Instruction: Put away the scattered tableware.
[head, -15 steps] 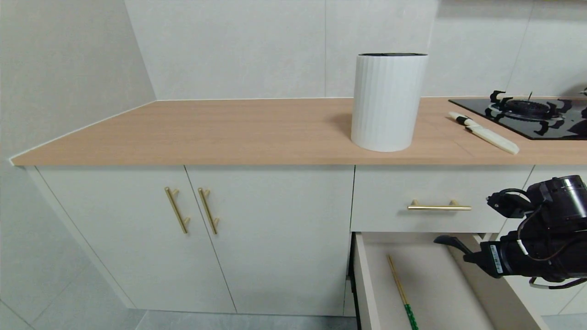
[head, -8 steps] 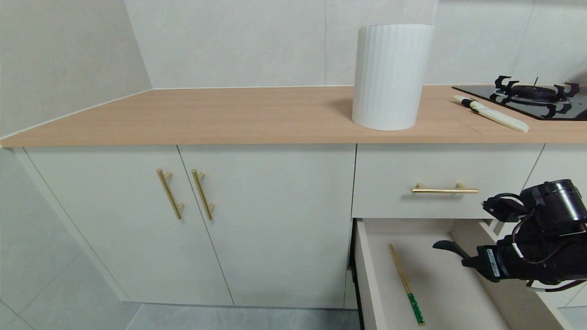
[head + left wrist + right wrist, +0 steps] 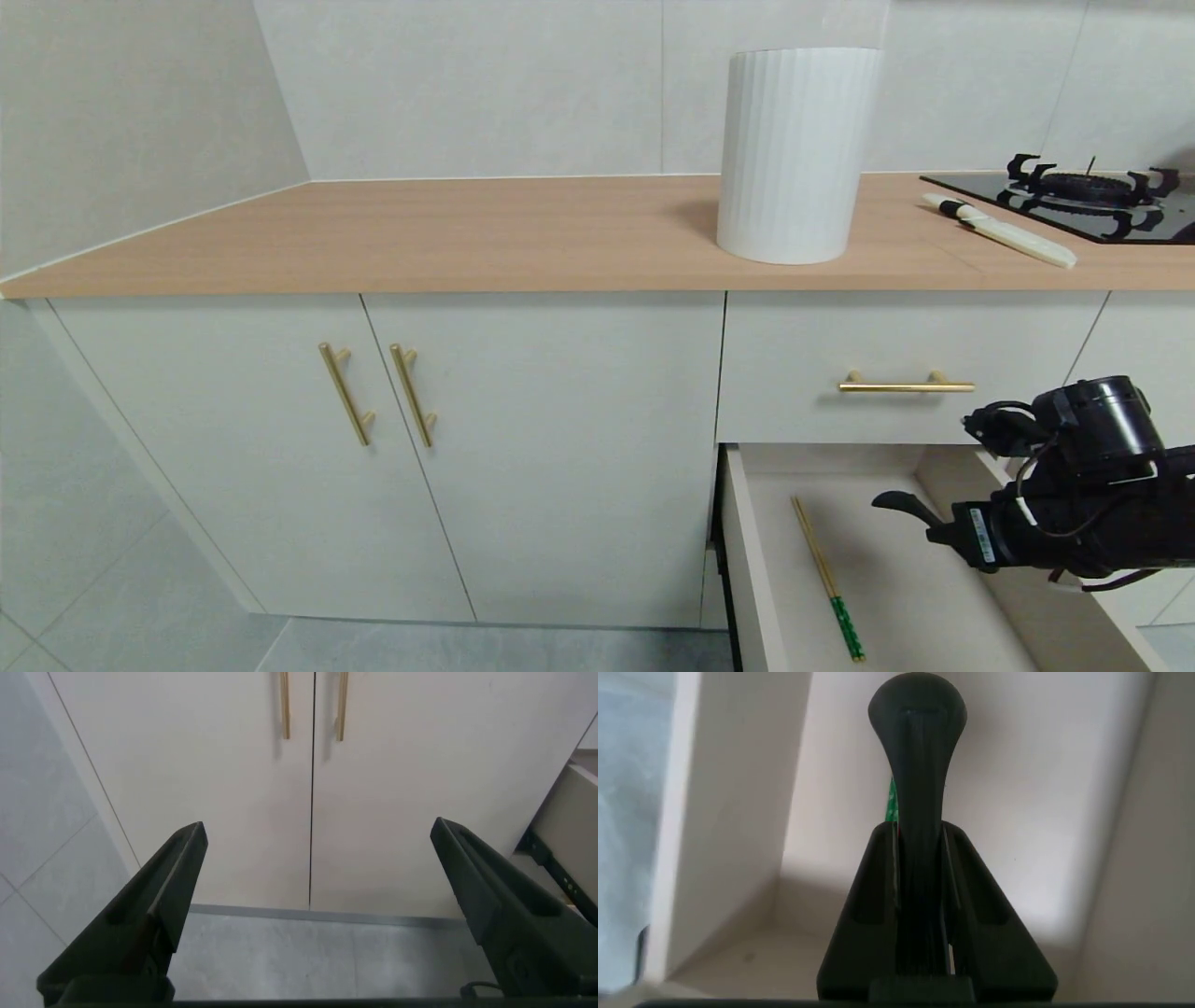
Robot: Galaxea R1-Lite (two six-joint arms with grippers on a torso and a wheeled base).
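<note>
— Where does the tableware sit, taking the open drawer (image 3: 744, 551) as the mark?
— A pair of chopsticks (image 3: 826, 590) with green ends lies flat on the drawer's floor, close to its left wall. A pale knife (image 3: 997, 241) with a dark band lies on the worktop (image 3: 467, 233) above the drawer, over its right side.
— And the right tool?
— The right tool (image 3: 898, 503) hangs over the drawer's right half, above the floor and apart from the chopsticks. Its fingers are nearly shut with a black, round-ended thing held between them.
— The left one?
— The left tool (image 3: 318, 835) is spread wide and holds nothing. It faces the double cabinet doors (image 3: 308, 775) to the left of the drawer, with the drawer's edge off to one side of it.
— Anything else up top?
— A tall white ribbed container (image 3: 792, 154) stands upright on the worktop above the drawer's left part. A black gas hob (image 3: 1083, 191) lies above and beyond the drawer's right end, just past the knife
</note>
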